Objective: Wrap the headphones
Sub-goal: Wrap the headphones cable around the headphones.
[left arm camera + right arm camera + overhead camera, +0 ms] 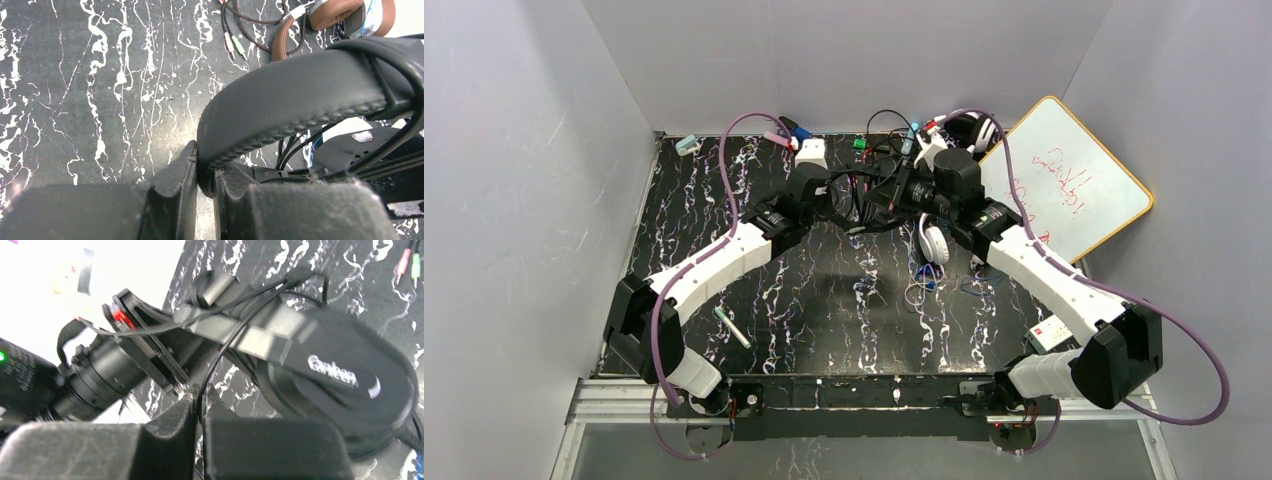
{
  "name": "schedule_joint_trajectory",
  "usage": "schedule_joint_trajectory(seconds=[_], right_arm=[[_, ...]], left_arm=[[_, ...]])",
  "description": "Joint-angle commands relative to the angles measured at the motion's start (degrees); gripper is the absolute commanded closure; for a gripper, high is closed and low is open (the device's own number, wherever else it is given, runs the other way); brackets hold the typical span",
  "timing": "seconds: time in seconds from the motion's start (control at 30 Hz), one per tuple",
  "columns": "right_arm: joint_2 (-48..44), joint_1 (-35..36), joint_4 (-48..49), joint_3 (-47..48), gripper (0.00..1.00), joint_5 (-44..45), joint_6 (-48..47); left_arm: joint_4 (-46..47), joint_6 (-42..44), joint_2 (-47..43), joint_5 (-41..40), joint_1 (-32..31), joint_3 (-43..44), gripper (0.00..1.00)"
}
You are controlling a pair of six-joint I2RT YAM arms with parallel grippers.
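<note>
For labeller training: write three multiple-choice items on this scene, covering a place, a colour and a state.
1. Where does the white headset lie?
A) on the table beside the right arm
B) on the whiteboard
C) hung on the wall

2. What colour are the ear cups of the far headset, beyond the left gripper?
A) red
B) brown
C) green

3. What is the left gripper doing?
A) hanging open
B) clamping the black headband
C) holding a pen

Key: A, it lies on the marbled top by that arm; B, brown pads show; B, its fingers pinch the band.
</note>
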Motion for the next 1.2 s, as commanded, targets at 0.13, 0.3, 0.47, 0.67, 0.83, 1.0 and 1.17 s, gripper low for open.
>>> schedule_joint_trajectory(seconds=[0.13,0.3,0.47,0.67,0.83,1.0,1.17], right_arm=[[0.9,-4.8,6.6,7.6,0.99,-0.6,2.9],[0.3,-11.6,8.0,4.7,0.95,-1.3,8.7],[-1.3,-18.3,10.5,-3.8,0.88,-3.2,14.8],[-0.5,-21.4,11.6,-11.3,0.69,-8.0,15.4],[0.6,-22.3,12.0,-15.2,0.60,-14.1,10.9],[0.3,-22.4,6.3,-15.2,0.50,-21.8,-1.0],[-3.7,-22.4,-2.8,-18.5,0.47,-24.9,-10.4]], left_arm=[[-3.7,1.4,-4.2,2.7,-0.7,-2.6,1.00],[-13.1,3.8,-3.5,10.4,-0.8,-2.1,1.00],[-25.5,4.8,-3.2,16.9,-0.9,-0.2,1.00],[-34.7,6.9,-3.9,25.5,-0.8,1.3,1.00],[-40.2,8.3,-1.9,29.8,-0.8,3.3,1.00],[-44.4,8.4,0.6,31.1,-0.7,6.7,1.00],[-48.4,6.6,2.9,33.1,-0.6,12.4,1.00]])
